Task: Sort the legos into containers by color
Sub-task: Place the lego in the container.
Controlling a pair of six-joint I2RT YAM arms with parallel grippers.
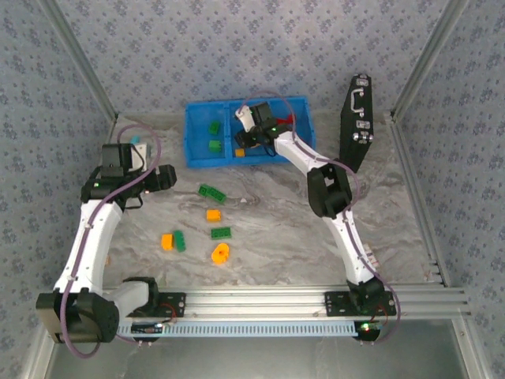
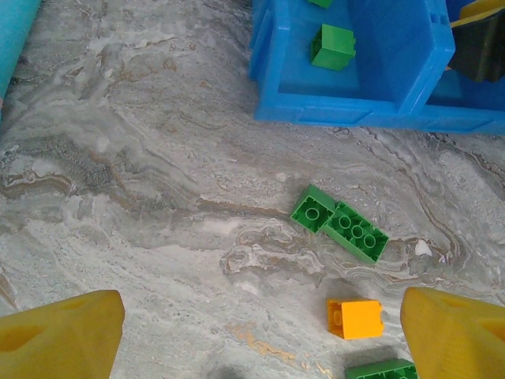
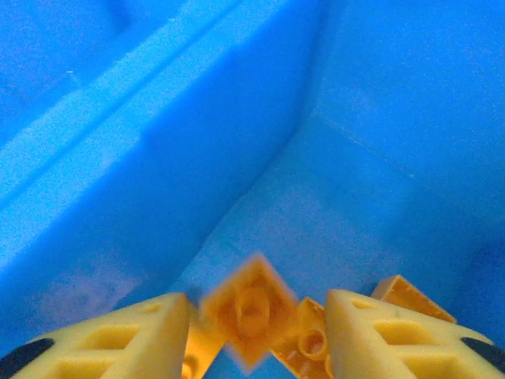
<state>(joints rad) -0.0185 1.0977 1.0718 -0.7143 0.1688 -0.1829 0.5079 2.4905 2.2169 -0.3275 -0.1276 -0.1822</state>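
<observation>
The blue tray [image 1: 193,134] stands at the back of the table. My right gripper [image 1: 251,130] hangs in its middle compartment [image 3: 371,197] with the jaws apart. Between the fingers a blurred orange lego [image 3: 251,316] is loose, and other orange legos [image 3: 309,343] lie on the floor below. Green legos [image 1: 214,126] lie in the left compartment and red ones [image 1: 286,120] in the right. My left gripper [image 2: 260,339] is open and empty above the table, near an orange lego [image 2: 355,318] and a long green one [image 2: 341,223]. More orange and green legos [image 1: 167,241] lie nearer the front.
A black case [image 1: 357,122] leans at the back right. A teal cylinder [image 2: 16,31] lies at the far left by the left arm. Metal frame rails border the table on both sides and along the near edge.
</observation>
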